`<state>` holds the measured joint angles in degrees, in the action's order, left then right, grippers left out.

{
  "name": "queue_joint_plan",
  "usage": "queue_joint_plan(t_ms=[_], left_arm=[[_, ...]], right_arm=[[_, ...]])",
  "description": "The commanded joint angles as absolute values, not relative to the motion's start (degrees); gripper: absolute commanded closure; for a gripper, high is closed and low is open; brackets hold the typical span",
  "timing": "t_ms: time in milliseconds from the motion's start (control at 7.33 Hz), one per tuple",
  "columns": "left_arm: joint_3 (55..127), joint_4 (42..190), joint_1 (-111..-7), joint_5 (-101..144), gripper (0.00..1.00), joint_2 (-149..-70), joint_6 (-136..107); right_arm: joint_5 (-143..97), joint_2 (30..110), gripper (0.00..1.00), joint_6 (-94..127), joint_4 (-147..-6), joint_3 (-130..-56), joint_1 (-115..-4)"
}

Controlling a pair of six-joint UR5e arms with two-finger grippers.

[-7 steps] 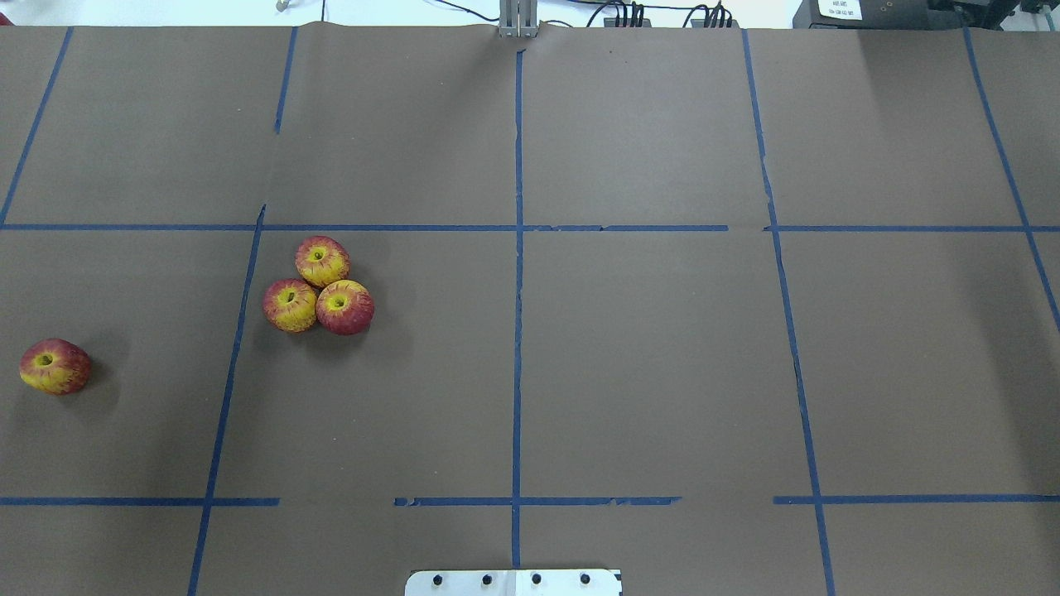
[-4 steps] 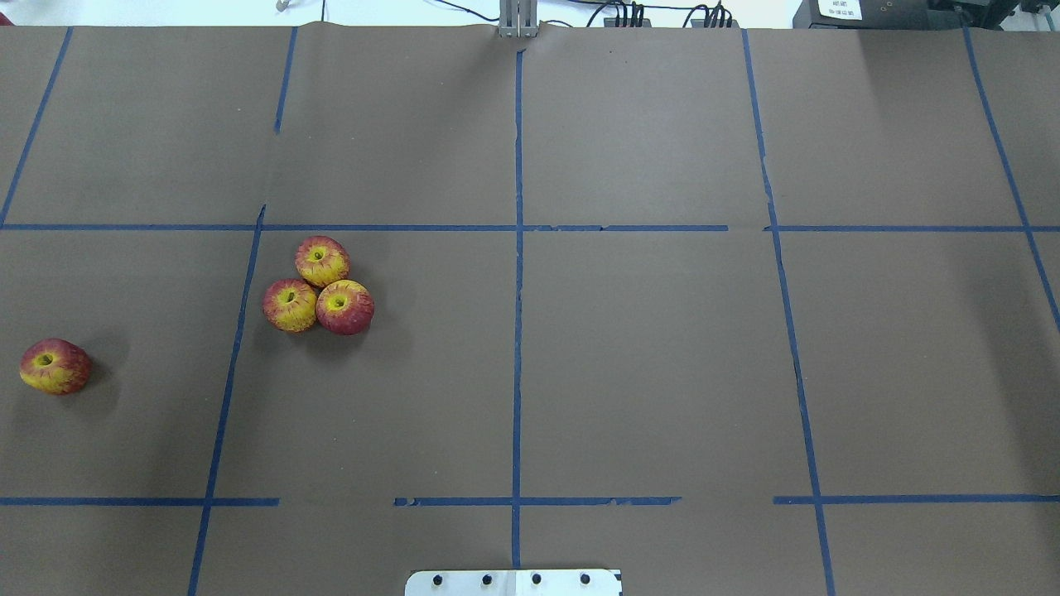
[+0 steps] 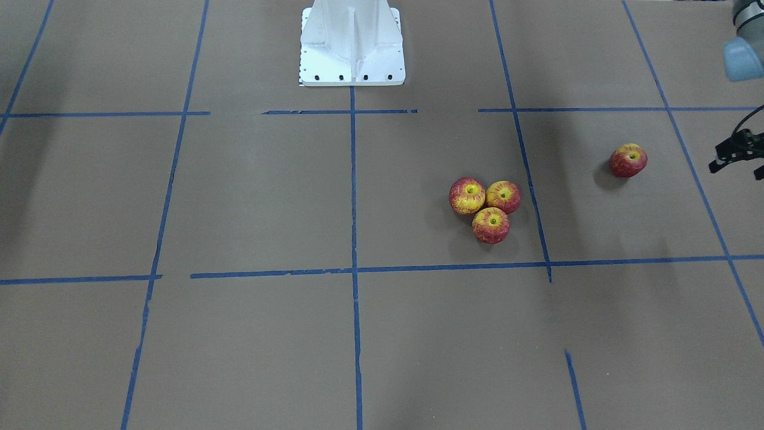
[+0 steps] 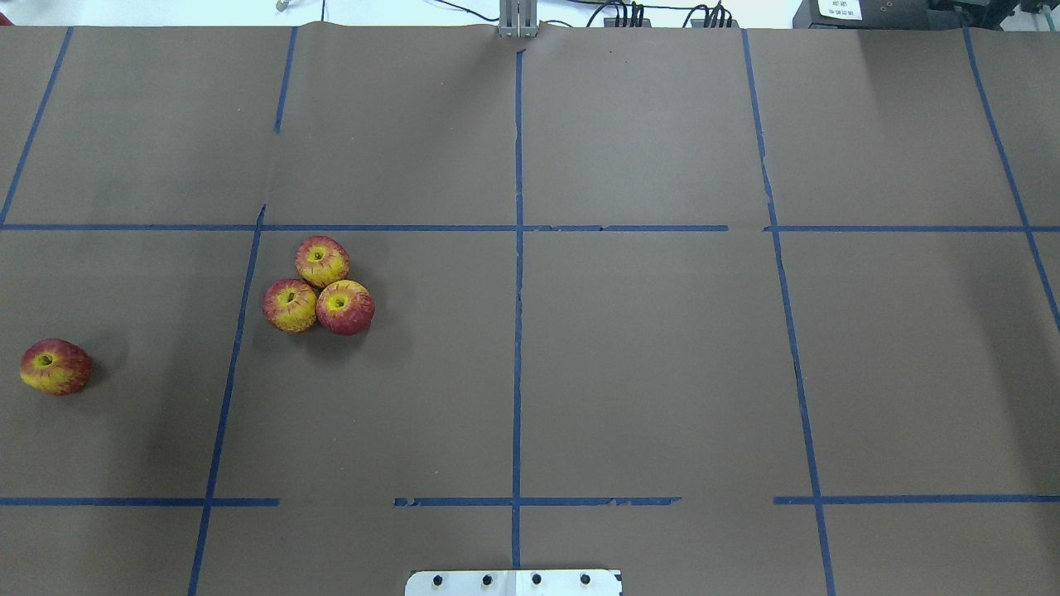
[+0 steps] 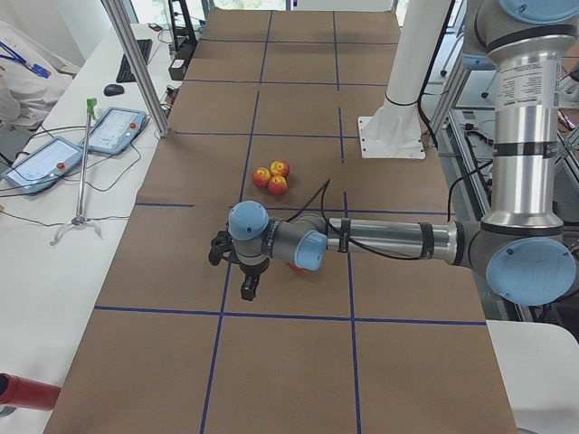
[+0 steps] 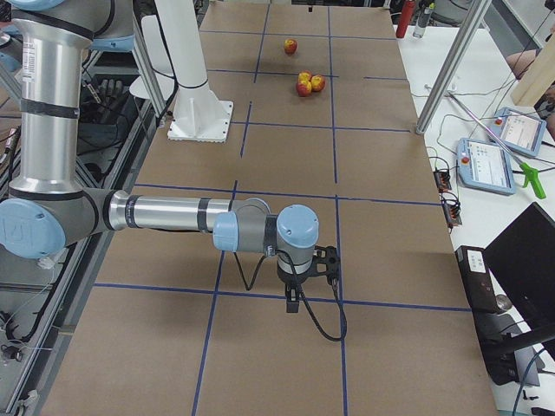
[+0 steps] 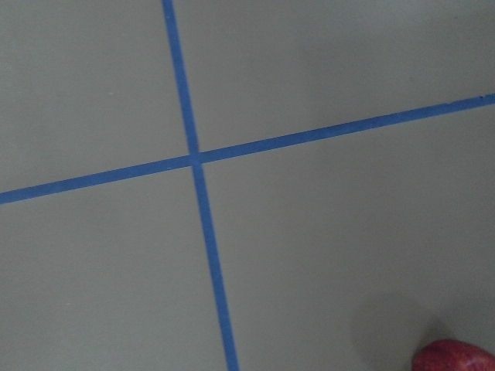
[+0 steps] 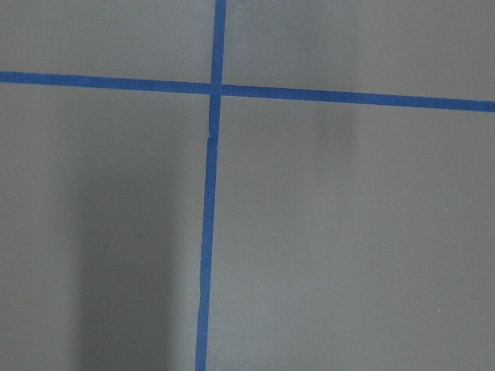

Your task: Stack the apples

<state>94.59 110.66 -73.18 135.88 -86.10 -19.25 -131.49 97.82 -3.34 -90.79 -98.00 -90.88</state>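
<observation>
- Hanging over the table, the black two-finger left gripper (image 3: 738,160) points down. It is well apart from the clump of three small round shiny red-and-yellow toy apples (image 4: 321,281), out on the clump's side toward the robot's left. Its fingers are spread wide. I see no apple in it.
- One more small round red-and-yellow toy apple, the lone apple (image 4: 55,366), lies on the table between this gripper and the clump. It is just beside the gripper and well apart from the clump. I think the gripper is coming down there because this apple must be picked up first.
- In the clump, the three apples touch each other, with their stem dimples up. Pushed together like that, they leave a little dip in the middle. I think that dip is a good seat for the fourth apple. Nothing sits on top, so the stack is not yet made.
- On the clump's other side, well apart, hangs the black two-finger right gripper (image 6: 303,279). Only a side view shows it, and it is spread open. It is likely parked there to keep out of the way.
- Under everything lies the brown paper table cover (image 4: 646,356) with blue tape lines (image 4: 517,331).
</observation>
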Motion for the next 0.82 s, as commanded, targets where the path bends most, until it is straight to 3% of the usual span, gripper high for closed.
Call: queue_joint_plan(t_ms=[0, 682], left_arm=[[98.7, 113.8, -63.8, 133.4, 0.0, -83.9, -34.5], [100.4, 113.7, -54.9, 128.5, 0.0, -82.0, -44.6]], right_arm=[[-131.6, 97.8, 0.0, -3.3, -90.8, -98.0, -90.9], [-131.5, 97.8, 0.0, -3.3, -90.8, -98.0, -90.9]])
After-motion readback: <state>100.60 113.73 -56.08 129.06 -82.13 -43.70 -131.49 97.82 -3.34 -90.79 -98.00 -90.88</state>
